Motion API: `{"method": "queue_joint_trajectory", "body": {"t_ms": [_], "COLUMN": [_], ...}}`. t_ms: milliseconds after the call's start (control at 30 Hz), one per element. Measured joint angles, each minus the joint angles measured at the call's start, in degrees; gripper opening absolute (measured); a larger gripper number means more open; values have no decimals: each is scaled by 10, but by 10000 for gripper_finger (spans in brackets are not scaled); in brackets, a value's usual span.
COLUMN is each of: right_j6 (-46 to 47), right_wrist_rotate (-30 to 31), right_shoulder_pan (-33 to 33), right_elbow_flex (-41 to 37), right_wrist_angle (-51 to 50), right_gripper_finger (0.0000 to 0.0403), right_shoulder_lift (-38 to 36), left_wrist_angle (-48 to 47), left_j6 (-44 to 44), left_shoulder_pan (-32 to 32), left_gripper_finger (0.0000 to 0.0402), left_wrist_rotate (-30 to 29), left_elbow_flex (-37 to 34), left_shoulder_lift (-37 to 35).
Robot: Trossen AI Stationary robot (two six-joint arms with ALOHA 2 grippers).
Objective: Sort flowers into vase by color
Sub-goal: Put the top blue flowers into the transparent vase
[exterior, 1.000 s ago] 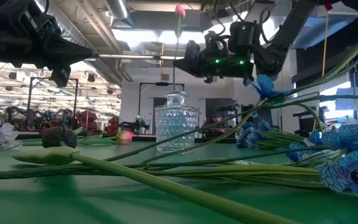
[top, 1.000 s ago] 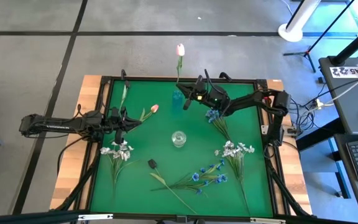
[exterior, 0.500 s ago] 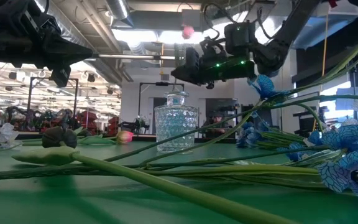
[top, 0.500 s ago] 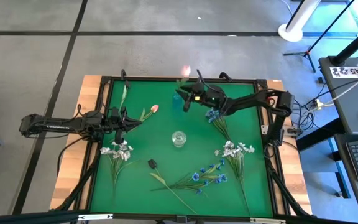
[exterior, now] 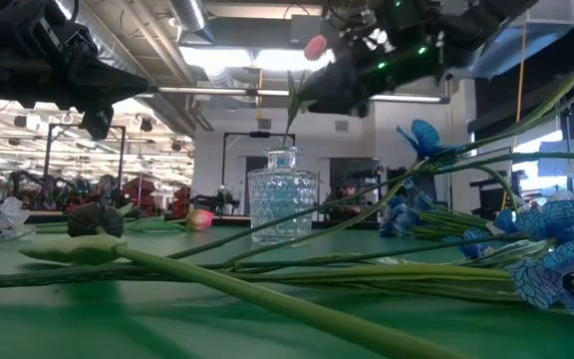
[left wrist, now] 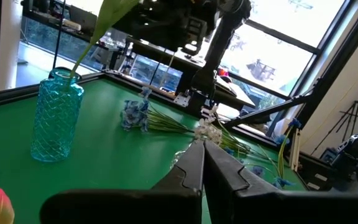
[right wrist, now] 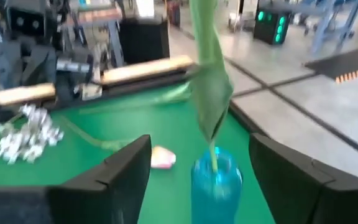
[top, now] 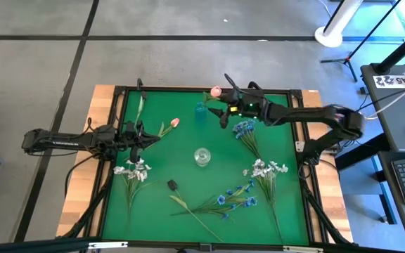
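Seen from above, a green desk [top: 188,211] is carrying scattered artificial flowers while two dark robot arms are reaching in from 9 o'clock and 3 o'clock.

The right arm is stretching straight across from 3 o'clock toward the far edge at 12 o'clock. Its right hand [top: 221,107] is hovering just beside a blue vase [top: 200,111], with its two fingers [right wrist: 126,163] standing wide apart and gripping nothing. A pink tulip [top: 216,91] is standing in that blue vase, its stem leaning between the spread fingers, the bud tilting toward the right hand.

The left arm is lying level along the 9 o'clock side. Its left hand [top: 145,136] is pointing toward the centre, fingers pressed together with nothing between them. A second pink tulip [top: 174,123] is lying on the desk just beside it.

A clear glass vase [top: 202,157] is standing empty at the centre. White blossom sprays are lying at 8 o'clock [top: 133,170] and 4 o'clock [top: 264,169]. Blue blossom sprays are lying at 6 o'clock [top: 232,197] and at 1 o'clock [top: 243,129], near the right hand.
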Motion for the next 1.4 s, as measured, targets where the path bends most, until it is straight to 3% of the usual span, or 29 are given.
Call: {"method": "queue_joint_trajectory", "body": {"t_ms": [133,400,600,867,1000,1400], "right_j6": [-18,83,163,319,371,384], "right_wrist_rotate": [-19,-24,24,125,109,42], "right_shoulder_pan": [0,30,107,188,193,159], "right_elbow_flex": [0,0,-2,-2,-8,-142], "right_wrist_angle": [-167,-447,-558,-705,-729,-560], "right_gripper_finger": [271,261,253,253,253,251], "right_shoulder_lift": [-84,-218,-216,-139,-88,-23], "left_wrist_angle": [0,0,0,0,0,0], "left_j6": [0,0,0,0,0,0], "left_shoulder_pan": [0,0,0,0,0,0], "left_gripper_finger": [0,0,0,0,0,0], "left_wrist_rotate": [0,0,0,0,0,0], "left_elbow_flex": [0,0,0,0,0,0], "left_shoulder_lift": [0,0,0,0,0,0]}}
